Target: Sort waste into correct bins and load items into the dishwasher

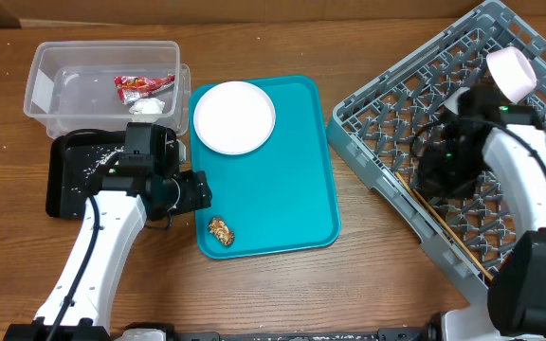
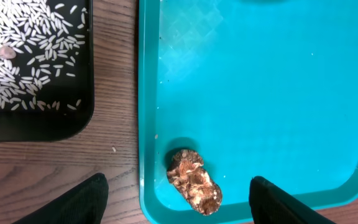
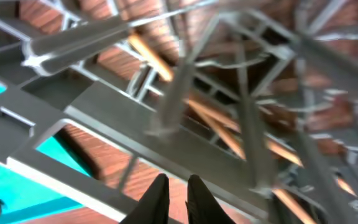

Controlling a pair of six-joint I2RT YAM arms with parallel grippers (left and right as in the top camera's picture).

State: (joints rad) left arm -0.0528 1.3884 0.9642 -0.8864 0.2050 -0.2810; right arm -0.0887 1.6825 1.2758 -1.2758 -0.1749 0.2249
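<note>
Left gripper (image 2: 178,185), fingers apart, hovers over the brown food lump (image 2: 197,193) in the teal tray's (image 2: 260,93) lower-left corner. Right gripper (image 3: 178,198), fingers together, is at the grey dish rack (image 3: 135,134) on the frame's right, with chopsticks (image 3: 225,130) inside.

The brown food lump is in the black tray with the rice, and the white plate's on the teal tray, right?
No. The brown food lump lies on the teal tray, not in the black tray; the left wrist view shows it. The white plate part is right.
</note>
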